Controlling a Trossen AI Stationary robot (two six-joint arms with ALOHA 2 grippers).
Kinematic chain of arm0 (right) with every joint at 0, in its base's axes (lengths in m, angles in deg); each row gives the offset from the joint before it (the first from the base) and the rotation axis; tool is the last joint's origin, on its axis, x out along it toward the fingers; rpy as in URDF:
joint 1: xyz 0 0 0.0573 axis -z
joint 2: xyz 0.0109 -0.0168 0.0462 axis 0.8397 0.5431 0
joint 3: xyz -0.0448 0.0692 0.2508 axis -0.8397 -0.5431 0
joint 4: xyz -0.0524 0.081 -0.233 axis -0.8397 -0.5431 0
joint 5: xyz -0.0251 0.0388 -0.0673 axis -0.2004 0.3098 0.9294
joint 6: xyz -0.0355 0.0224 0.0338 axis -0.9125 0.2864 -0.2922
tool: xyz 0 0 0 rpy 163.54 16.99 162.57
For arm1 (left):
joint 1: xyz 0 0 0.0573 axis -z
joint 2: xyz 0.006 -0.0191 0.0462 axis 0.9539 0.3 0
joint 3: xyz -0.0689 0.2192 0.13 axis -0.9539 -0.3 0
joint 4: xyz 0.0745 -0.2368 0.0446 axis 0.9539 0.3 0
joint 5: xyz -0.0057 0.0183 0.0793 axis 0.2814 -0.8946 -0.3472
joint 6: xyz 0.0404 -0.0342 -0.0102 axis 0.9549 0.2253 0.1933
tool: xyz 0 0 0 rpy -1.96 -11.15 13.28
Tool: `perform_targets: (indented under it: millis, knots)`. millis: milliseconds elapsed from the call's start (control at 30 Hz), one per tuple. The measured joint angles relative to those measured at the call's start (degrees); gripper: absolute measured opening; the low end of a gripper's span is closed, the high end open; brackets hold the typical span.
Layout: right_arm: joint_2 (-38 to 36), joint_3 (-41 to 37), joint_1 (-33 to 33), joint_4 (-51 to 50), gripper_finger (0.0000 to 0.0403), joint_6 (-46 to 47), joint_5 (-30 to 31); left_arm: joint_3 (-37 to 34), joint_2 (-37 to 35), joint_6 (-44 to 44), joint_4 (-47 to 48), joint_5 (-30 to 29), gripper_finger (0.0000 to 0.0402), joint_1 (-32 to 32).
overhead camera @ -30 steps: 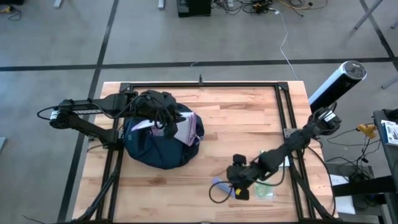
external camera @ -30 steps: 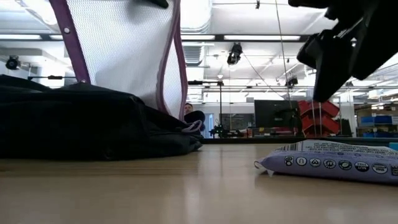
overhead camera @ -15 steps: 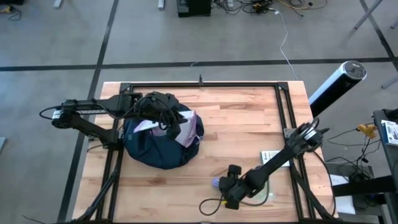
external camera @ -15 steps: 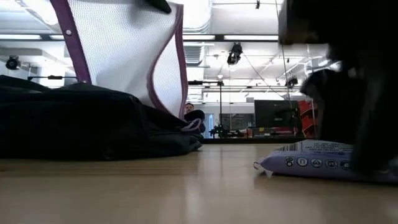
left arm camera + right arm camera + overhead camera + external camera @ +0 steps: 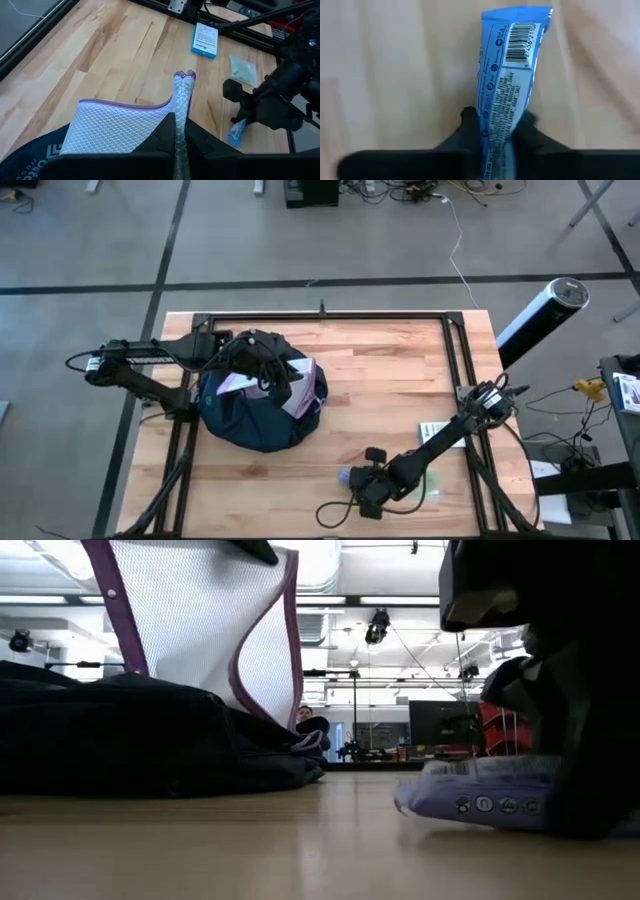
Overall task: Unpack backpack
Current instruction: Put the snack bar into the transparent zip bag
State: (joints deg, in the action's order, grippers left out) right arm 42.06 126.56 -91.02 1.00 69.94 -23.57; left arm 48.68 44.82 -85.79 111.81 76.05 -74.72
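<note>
The right gripper [image 5: 497, 125] pinched a blue snack wrapper [image 5: 512, 75] on the tabletop [image 5: 400, 380]; the left gripper [image 5: 180, 135] clamped the mesh pouch [image 5: 125, 130] above the backpack [image 5: 250, 420]

The high view looks straight down from well above, taking in the whole wooden counter [image 5: 380, 380] and the floor round it. The low view sits at counter-top height near one edge, facing level across the surface into the room behind, very close to the blue wrapper [image 5: 480, 795]. The left wrist view looks out past its own fingers [image 5: 167, 150] across the counter toward the other arm. The right wrist view looks closely down at the wrapper. All four views share that wrapper.
</note>
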Motion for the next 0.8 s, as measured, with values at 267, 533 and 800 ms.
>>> perform_targets:
  millis: [267,533,800]
  knots:
    - [-11.8,-0.6,6.5,-2.6,0.0014,-7.9,9.8,0.0,-0.2,1.4,0.0,1.8,0.0000,0.0]
    - [-16.8,-1.5,16.8,3.4,0.0007,-19.0,14.2,0.7,-0.9,3.8,-0.2,3.8,0.0000,0.5]
    - [-10.7,-1.6,27.9,22.4,0.0007,-29.4,8.0,1.0,-1.0,7.1,-0.1,4.7,0.0000,0.7]
